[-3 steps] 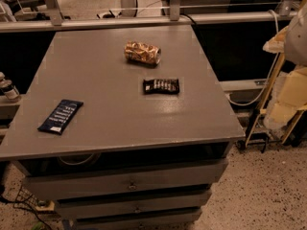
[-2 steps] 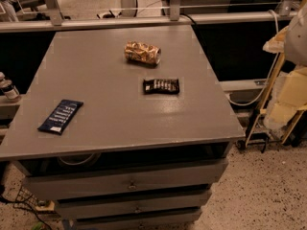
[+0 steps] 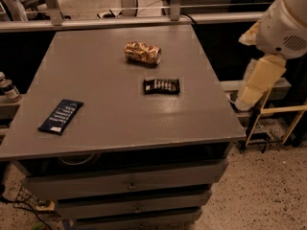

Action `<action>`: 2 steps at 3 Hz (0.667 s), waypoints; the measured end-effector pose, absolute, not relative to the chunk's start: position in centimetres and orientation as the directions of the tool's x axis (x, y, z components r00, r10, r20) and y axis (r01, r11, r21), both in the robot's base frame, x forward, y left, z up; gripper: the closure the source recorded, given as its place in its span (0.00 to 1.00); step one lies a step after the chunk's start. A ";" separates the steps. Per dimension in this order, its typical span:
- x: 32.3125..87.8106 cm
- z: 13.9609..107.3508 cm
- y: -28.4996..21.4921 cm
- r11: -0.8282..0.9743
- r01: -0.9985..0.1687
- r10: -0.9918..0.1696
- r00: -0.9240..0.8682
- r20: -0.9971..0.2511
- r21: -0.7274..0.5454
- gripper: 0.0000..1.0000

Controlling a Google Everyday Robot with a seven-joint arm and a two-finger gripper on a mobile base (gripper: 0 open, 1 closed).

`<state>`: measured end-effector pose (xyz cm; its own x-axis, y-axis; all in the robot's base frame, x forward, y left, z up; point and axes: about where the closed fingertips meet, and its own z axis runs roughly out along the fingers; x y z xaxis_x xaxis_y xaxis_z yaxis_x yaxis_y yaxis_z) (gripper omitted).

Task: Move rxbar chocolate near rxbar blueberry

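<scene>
The rxbar chocolate is a short black-brown wrapper with white lettering, lying flat right of the table's middle. The rxbar blueberry is a longer navy-blue wrapper with white text lines, lying flat near the table's front left corner, far from the chocolate bar. My arm stands off the table's right side. Its cream end piece with the gripper hangs down beside the right edge, well to the right of the chocolate bar and touching nothing.
A gold-brown patterned can lies on its side behind the chocolate bar. The grey table has drawers below its front edge. A rail runs along the back, and a yellow frame stands at the right.
The arm at the right has shifted a little left, toward the table's edge. Both bars and the can lie where they were.
</scene>
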<state>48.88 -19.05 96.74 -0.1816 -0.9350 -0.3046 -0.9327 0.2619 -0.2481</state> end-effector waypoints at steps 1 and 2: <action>53.3 94.0 -15.3 0.219 -0.947 -0.935 -0.135 -0.328 -0.236 0.00; 57.0 90.9 -11.8 0.207 -0.954 -0.928 -0.120 -0.354 -0.218 0.00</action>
